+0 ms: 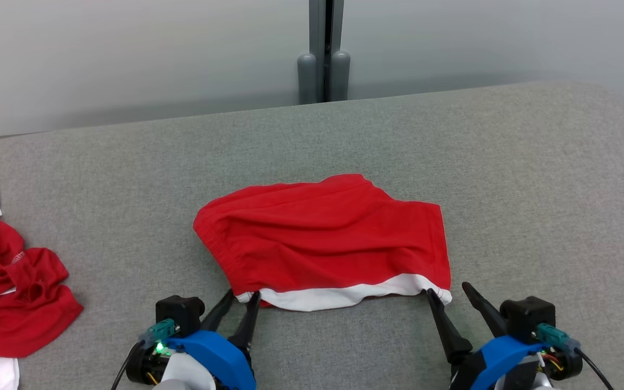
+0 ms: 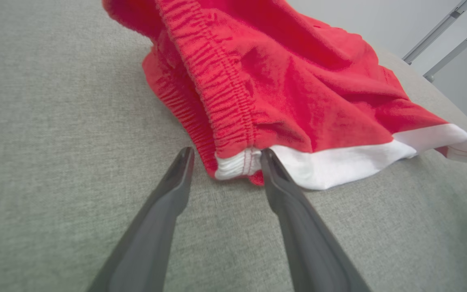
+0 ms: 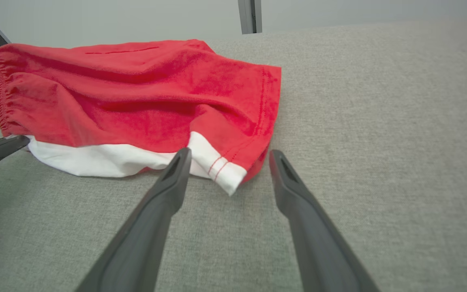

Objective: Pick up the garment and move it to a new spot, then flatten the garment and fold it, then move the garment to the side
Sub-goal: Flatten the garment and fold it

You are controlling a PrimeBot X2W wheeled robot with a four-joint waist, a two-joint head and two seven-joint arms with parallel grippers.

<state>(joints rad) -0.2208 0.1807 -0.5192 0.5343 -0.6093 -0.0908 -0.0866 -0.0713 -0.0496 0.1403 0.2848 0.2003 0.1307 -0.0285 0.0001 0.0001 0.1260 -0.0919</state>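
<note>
Clothes pile [image 1: 17, 295] well left of garment [image 1: 323, 238]

We see soft, even light with only faint shadows under the shorts [image 1: 323, 238]; our wrist views bend and blur near the edges.

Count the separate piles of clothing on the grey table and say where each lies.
2. The red shorts with a white band lie at the middle of the table. A crumpled red and white heap lies at its left edge, cut off; it may hold several garments.
</note>
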